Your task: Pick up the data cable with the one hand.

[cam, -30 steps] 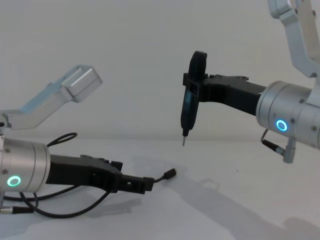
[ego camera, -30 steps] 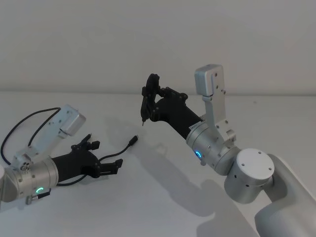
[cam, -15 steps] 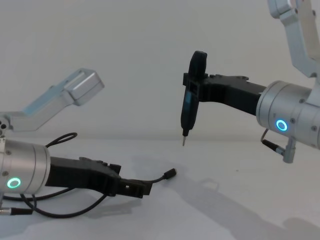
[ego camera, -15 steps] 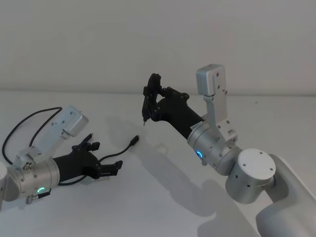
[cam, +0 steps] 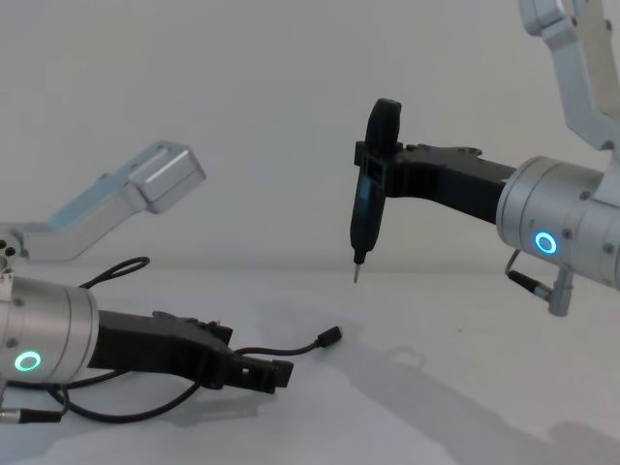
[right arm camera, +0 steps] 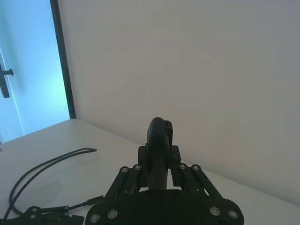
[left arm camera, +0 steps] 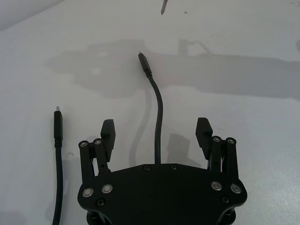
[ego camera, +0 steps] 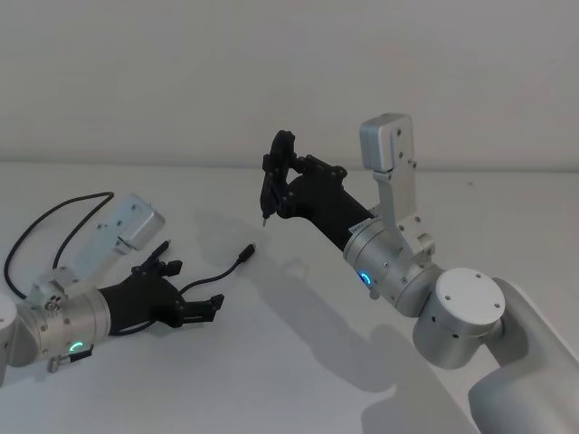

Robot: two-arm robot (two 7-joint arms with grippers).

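Left claw drawn back, spread wide over the cable.
The left claw (ego camera: pixel 194 282), fingers released and gripping nothing, sits lower and nearer the robot than a second ago. The data cable (left arm camera: pixel 158 112) lies on the counter (ego camera: pixel 181 380), running out between those fingers, its plug past the tips, with bare counter around. The right claw (cam: pixel 373 160) hangs raised, clenched on a pen tool (cam: pixel 366 208).

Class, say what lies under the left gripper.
The data cable runs across the table between the open fingers of the left gripper; where it passes beneath the palm is covered. The right gripper holds a pen tool.
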